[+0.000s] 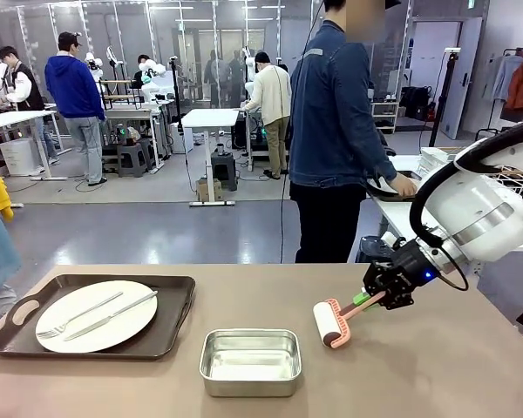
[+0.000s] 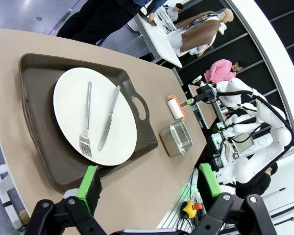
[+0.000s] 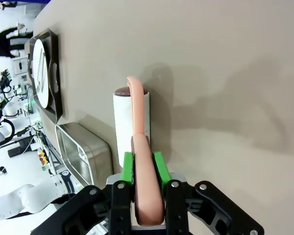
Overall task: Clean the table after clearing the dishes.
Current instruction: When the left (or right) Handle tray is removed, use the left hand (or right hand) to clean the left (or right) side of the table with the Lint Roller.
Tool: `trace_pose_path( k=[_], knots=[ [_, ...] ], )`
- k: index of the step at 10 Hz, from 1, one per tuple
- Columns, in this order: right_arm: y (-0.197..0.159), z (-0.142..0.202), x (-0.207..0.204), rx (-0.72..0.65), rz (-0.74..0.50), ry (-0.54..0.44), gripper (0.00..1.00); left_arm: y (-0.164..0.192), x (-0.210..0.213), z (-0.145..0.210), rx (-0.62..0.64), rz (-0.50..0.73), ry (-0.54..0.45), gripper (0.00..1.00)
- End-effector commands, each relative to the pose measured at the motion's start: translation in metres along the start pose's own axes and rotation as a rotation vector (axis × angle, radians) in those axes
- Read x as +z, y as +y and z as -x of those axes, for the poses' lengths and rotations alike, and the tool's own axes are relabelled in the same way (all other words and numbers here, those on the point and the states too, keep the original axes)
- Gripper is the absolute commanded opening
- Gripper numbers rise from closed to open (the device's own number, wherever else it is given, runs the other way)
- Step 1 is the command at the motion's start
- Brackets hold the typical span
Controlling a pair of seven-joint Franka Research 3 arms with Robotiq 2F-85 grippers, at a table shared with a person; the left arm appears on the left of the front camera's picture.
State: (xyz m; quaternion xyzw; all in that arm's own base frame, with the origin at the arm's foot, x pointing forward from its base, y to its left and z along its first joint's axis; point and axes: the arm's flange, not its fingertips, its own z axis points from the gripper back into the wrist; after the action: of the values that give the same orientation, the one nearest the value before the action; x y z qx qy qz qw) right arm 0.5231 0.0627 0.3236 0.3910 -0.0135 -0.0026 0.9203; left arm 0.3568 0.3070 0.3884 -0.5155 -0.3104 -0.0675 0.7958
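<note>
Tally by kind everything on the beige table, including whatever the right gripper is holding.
tray: 1
plate: 1
fork: 1
knife: 1
steel pan: 1
lint roller, held by the right gripper: 1
Total: 6

My black fingers (image 3: 128, 169), green pads. Pink-and-white roller (image 3: 130, 122). Beige worktop (image 1: 418, 374). Dark brown tray (image 1: 179, 287), white plate (image 1: 61, 315), silver pan (image 1: 248, 388).
</note>
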Motion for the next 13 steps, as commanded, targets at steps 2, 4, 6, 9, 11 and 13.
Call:
trace_pose_path(
  k=[2, 4, 6, 9, 11, 13],
  knots=[
    [-0.060, 0.008, 0.010, 0.020, 0.214, -0.068, 0.21, -0.002, 0.003, 0.001, -0.002, -0.004, 0.001, 1.00],
    [-0.072, 0.009, 0.029, 0.026, 0.244, -0.118, 0.21, -0.002, 0.003, 0.001, -0.002, -0.004, 0.001, 1.00],
    [-0.084, 0.014, 0.049, 0.013, 0.314, -0.139, 0.21, -0.002, 0.003, 0.001, -0.002, -0.004, 0.001, 1.00],
    [-0.113, 0.021, 0.077, -0.014, 0.498, -0.179, 0.21, -0.002, 0.003, 0.001, -0.002, -0.004, 0.001, 1.00],
    [-0.120, 0.029, 0.087, -0.010, 0.586, -0.203, 0.21, -0.002, 0.003, 0.001, -0.002, -0.004, 0.001, 1.00],
    [-0.105, 0.041, 0.112, 0.025, 0.613, -0.264, 0.21, -0.002, 0.003, 0.001, -0.002, -0.004, 0.001, 1.00]
  ],
)
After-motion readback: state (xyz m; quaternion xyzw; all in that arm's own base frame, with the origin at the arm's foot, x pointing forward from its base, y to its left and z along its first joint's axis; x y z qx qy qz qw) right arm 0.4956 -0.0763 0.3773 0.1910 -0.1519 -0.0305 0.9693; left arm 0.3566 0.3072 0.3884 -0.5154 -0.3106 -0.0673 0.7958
